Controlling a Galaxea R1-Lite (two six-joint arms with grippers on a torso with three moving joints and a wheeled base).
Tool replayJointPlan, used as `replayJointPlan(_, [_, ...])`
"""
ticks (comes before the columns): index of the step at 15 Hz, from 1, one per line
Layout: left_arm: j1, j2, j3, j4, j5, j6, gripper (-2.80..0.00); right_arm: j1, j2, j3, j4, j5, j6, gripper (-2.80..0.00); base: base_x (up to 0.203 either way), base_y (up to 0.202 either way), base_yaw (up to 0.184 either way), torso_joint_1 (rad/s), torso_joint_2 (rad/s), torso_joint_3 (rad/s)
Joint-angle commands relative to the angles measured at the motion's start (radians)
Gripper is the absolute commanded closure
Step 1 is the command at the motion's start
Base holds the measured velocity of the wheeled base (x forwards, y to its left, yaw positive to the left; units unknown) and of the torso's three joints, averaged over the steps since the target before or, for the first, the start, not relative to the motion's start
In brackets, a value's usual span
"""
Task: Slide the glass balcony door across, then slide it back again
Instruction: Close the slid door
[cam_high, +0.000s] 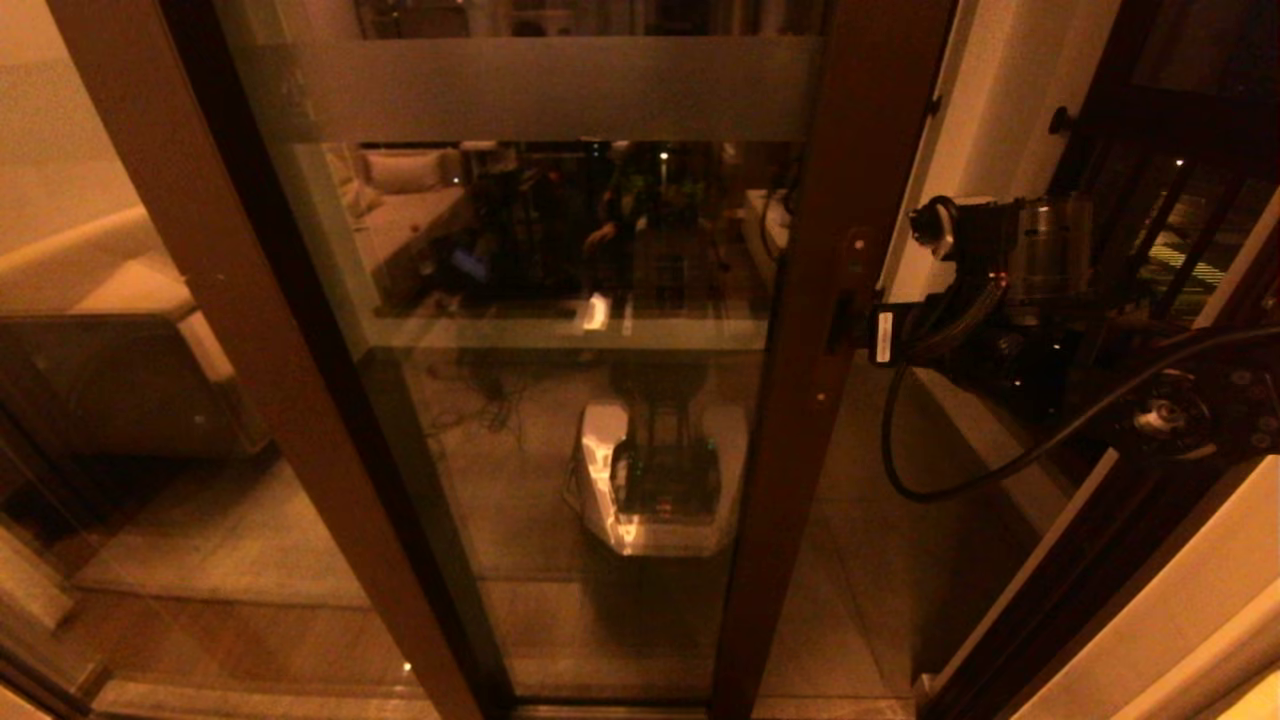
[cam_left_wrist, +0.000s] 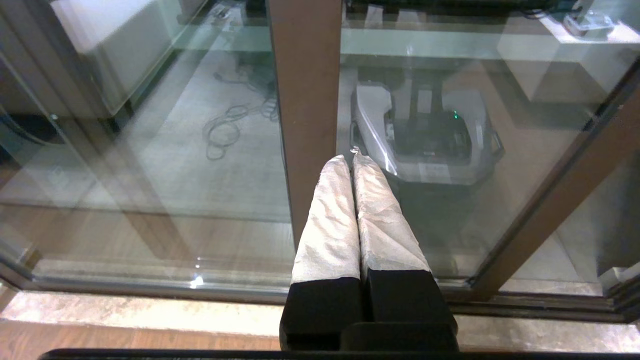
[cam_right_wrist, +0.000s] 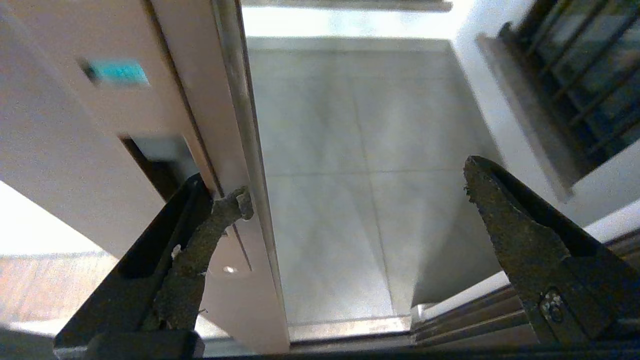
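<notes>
The glass balcony door (cam_high: 560, 300), clear glass in a dark brown frame, fills the middle of the head view. A frosted band (cam_high: 560, 90) crosses its top; I cannot make out any characters on it. My right gripper (cam_high: 848, 325) is at the door's right upright (cam_high: 830, 200) and is open. In the right wrist view one finger (cam_right_wrist: 220, 215) rests in the recess on the door's edge (cam_right_wrist: 240, 125). The other finger (cam_right_wrist: 500, 210) hangs free over the gap. My left gripper (cam_left_wrist: 351, 159) is shut on nothing and points at a brown upright (cam_left_wrist: 305, 90).
Right of the door's edge lies the tiled balcony floor (cam_right_wrist: 360, 140), a white wall (cam_high: 1000, 100) and a dark railing (cam_high: 1180, 200). A black cable (cam_high: 930, 480) loops under my right arm. The floor track (cam_left_wrist: 150, 290) runs below. A sofa (cam_high: 100, 290) shows behind the left pane.
</notes>
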Motion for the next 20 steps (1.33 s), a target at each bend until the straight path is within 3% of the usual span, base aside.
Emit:
replayJointPlan(1, [0.0,0.0,0.0,0.0,0.0,0.0,0.0,0.002,-0.031,0.015,-0.007,-0.001,0.001,-2.8,0.0,0.0,0.0,0.0,0.0,0.0])
replayJointPlan(7, [0.0,0.0,0.0,0.0,0.0,0.0,0.0,-0.002,-0.06,0.06,-0.007,-0.002,-0.004,-2.8,0.0,0.0,0.0,0.0,0.0,0.0])
replayJointPlan(20, [0.0,0.0,0.0,0.0,0.0,0.0,0.0,-0.092,-0.05,0.068,-0.007,0.001,-0.002,-2.8,0.0,0.0,0.0,0.0,0.0,0.0])
